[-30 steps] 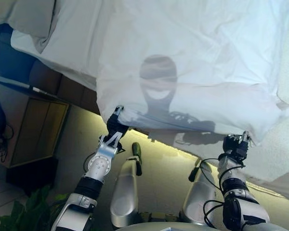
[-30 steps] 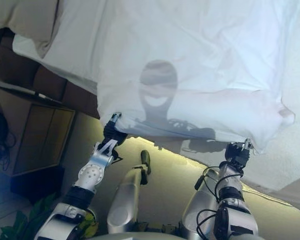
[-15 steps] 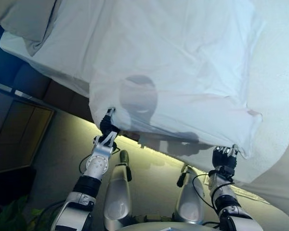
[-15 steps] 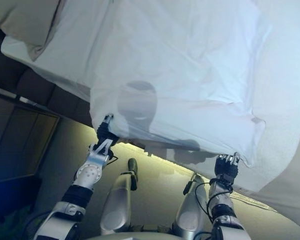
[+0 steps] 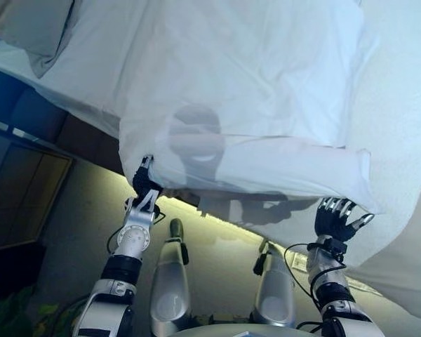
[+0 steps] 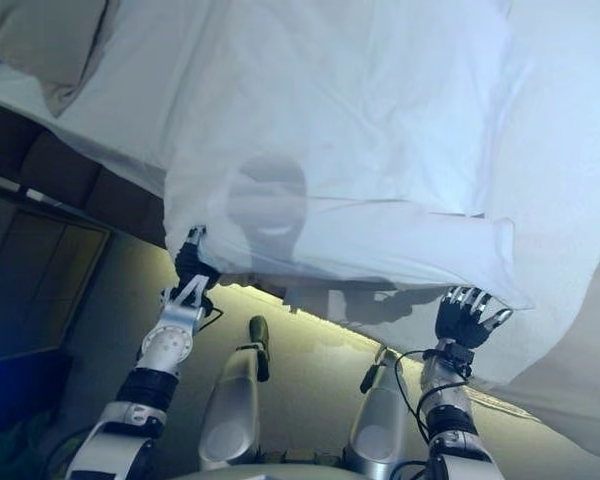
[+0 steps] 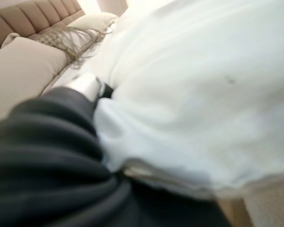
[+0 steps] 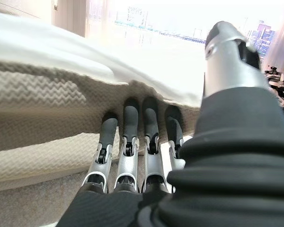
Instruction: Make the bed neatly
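Note:
A white duvet (image 5: 252,91) lies spread over the bed, its near edge folded along the bedside. My left hand (image 5: 146,189) is at the duvet's near left corner, fingers curled on the cloth; in the left wrist view the white cloth (image 7: 189,113) bunches against the hand. My right hand (image 5: 337,219) is open with fingers spread, just below the duvet's near right corner (image 5: 361,186) and apart from it. In the right wrist view its straight fingers (image 8: 132,137) rest against the cream textured bed cover (image 8: 38,109) under the duvet's edge.
A beige pillow (image 5: 31,28) lies at the bed's head, far left. A dark padded headboard (image 5: 28,116) and a wooden nightstand (image 5: 21,193) stand to the left. The textured cover (image 5: 407,140) shows bare on the right side. A plant (image 5: 7,316) is at the lower left.
My right hand has opened and let go of the duvet's right corner, which now lies on the bed. My left hand still holds its corner. The camera has shifted a little.

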Controlling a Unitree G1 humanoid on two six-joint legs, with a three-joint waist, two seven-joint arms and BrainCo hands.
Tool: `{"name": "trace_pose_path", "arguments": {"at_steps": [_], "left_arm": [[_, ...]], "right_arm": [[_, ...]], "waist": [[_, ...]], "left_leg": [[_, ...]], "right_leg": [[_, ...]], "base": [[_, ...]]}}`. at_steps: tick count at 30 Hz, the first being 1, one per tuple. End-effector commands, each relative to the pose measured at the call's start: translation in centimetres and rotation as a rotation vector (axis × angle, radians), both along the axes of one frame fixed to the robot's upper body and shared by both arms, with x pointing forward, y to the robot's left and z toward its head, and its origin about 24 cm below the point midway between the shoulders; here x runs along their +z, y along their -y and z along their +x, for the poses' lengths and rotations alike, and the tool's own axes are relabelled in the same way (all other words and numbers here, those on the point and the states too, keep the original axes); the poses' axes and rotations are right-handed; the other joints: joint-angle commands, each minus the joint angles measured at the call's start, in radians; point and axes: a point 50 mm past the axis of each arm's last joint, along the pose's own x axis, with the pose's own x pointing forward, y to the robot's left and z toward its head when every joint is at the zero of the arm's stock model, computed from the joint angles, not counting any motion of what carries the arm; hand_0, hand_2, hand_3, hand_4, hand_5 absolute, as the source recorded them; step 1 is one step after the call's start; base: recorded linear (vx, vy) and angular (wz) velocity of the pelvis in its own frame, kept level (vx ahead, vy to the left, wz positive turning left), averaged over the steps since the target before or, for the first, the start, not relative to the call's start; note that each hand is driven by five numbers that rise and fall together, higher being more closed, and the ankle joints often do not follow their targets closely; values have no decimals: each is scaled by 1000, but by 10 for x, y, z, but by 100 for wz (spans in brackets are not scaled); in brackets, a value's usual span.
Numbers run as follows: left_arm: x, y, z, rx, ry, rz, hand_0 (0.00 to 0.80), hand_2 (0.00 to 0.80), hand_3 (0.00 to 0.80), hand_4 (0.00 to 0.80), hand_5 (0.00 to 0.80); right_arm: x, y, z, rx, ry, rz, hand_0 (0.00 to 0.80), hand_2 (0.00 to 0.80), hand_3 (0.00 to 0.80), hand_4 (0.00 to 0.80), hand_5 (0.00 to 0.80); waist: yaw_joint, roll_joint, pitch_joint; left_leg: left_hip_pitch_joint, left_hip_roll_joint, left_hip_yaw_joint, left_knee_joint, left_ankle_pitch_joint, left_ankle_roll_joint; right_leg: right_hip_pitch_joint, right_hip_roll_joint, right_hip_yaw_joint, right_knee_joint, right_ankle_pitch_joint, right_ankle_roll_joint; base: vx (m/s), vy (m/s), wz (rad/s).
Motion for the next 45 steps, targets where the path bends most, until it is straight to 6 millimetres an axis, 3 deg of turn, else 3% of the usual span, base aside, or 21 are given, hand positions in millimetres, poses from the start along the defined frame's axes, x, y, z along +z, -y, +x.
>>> {"name": "trace_pose_path", "arguments": {"at_steps": [1,4,7,22,33,43,44,45], "left_arm": [[35,-34,13,92,145,68,800,800,800,800,800],[39,-34,14,87,148,73,800,800,800,800,800],[44,-32,17,75,149,87,800,800,800,800,800],[55,-29,24,52,187,92,800,800,800,800,800],[56,-22,24,22,192,74,800,800,800,800,800],[44,-14,19,13,193,7,800,800,800,800,800],[43,-13,18,15,195,0,800,800,800,800,800],[42,-11,17,16,197,-10,800,800,800,800,800]], "right_arm": [[2,20,-8,-3,-24,5,0,0,0,0,0],[0,15,-6,40,-59,-7,0,0,0,0,0],[-16,7,-9,143,-223,15,0,0,0,0,0],[-52,4,-32,170,-457,214,0,0,0,0,0],[-31,42,-21,56,-342,210,0,0,0,0,0],[-36,45,-27,59,-365,214,0,0,0,0,0],[-34,47,-26,58,-360,204,185,185,185,185,185],[-31,49,-24,55,-355,189,653,653,653,653,653]], "waist": [[31,-11,-51],[35,-13,-48],[48,-22,-44],[67,-20,-25],[74,26,-17],[59,66,-12],[55,73,-14],[51,81,-14]], "left_leg": [[10,25,-18,-123,155,-29],[8,24,-23,-122,155,-28],[-4,22,-33,-115,158,-27],[-27,9,-58,-97,154,-19],[-56,-16,-91,-66,140,-22],[-48,-23,-80,-76,144,-22],[-45,-24,-76,-82,146,-22],[-42,-25,-72,-84,148,-22]], "right_leg": [[99,-77,26,17,30,65],[100,-76,22,18,32,64],[99,-76,16,19,37,64],[94,-76,7,36,28,62],[94,-88,-13,53,8,66],[74,-96,7,78,-21,66],[72,-100,9,77,-20,66],[70,-103,12,77,-21,67]], "base": [[8,-63,0],[7,-58,1],[9,-66,7],[7,-12,2],[-3,9,3],[-3,80,2],[-4,184,4],[-1,171,5]]}}
